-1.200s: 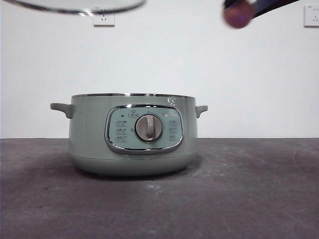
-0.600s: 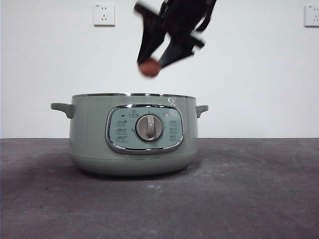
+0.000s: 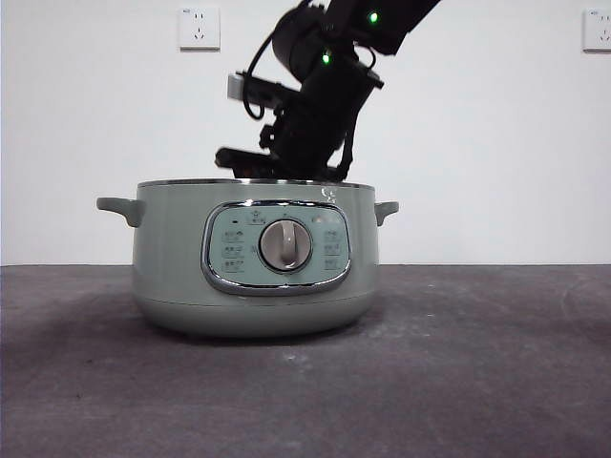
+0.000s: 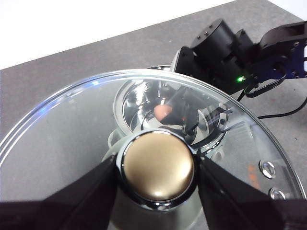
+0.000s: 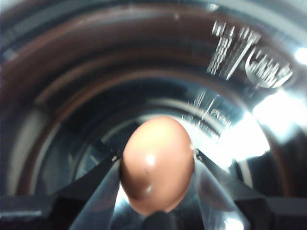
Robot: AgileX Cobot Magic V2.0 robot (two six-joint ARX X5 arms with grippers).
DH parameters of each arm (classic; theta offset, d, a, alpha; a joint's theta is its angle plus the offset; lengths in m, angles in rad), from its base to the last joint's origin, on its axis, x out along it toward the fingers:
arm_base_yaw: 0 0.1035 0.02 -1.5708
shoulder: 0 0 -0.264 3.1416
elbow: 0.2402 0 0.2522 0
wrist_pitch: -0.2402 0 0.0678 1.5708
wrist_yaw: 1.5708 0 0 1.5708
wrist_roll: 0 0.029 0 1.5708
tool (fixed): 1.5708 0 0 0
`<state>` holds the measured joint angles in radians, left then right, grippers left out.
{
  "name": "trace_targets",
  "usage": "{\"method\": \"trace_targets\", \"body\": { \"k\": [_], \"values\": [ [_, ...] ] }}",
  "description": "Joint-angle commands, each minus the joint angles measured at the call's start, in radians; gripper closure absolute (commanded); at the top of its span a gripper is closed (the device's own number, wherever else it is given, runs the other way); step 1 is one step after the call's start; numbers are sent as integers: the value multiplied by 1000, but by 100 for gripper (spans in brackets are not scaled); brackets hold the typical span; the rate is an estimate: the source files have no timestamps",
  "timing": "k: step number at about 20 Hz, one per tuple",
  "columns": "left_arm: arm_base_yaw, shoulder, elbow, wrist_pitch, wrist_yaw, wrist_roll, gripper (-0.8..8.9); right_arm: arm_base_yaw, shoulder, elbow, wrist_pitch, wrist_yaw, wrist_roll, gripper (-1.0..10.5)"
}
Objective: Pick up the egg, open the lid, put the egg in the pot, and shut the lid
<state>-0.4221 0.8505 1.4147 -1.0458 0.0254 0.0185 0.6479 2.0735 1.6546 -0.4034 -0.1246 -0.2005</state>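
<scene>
Inside the mouth of the large squat sage-green electric cooking pot [image 3: 256, 258], the right gripper [image 5: 157, 160] hangs with its jaws clamped on the small brown-orange oval egg [image 5: 157, 164], one jaw on each long side of the shell. From the right wrist the egg sits in front of the pot's shiny metal inner wall, and whether it touches the bottom cannot be told. In the front view the right arm reaches down from above and its tip is hidden behind the pot's chrome rim, so the egg is not visible there.

The left gripper [image 4: 158, 167] holds the round shallow-domed glass lid [image 4: 62, 139] in the air above the pot, jaws closed on either side of the lid's round knob [image 4: 159, 165], which looks golden in this light. Through the glass the open pot, the right arm and the egg [image 4: 164, 112] can be seen below.

The egg is probably light, stiff and brittle, with a smooth shell that could slip; a gentle hold across its widest part suits it, and it should be let go low in the pot. The lid seems heavier and slick, best carried by the knob.

The pot stands on a dark grey desk [image 3: 477, 372].
</scene>
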Motion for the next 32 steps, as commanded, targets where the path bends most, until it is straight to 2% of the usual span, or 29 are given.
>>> {"method": "trace_targets", "body": {
  "k": [1,4,5,6,7,16,18,22,27,30,32],
  "values": [
    [-2,-12,8,46,2,8,822,3,17,3,-11,3,-20,959],
    [-2,-12,8,46,2,8,822,2,17,3,-37,0,-19,954],
    [-2,-12,8,46,2,8,822,2,17,3,-46,-3,-19,894],
    [-2,-12,8,46,3,8,822,2,17,3,-61,-4,-18,780],
    [-2,-12,8,46,4,8,822,2,17,3,-75,-3,-18,751],
    [-2,-12,8,45,6,8,822,2,17,3,-141,-3,9,732],
    [-2,-12,8,42,8,8,822,2,17,3,-149,-3,10,526],
    [-2,-3,8,42,7,8,822,1,-13,19,-145,4,28,529],
    [-2,79,8,117,14,12,822,-12,-330,28,-199,161,41,530],
    [-4,172,8,206,84,12,822,-32,-552,28,-282,158,76,532],
    [-4,244,8,263,89,12,822,-39,-669,28,-334,158,77,533]
  ]
}}
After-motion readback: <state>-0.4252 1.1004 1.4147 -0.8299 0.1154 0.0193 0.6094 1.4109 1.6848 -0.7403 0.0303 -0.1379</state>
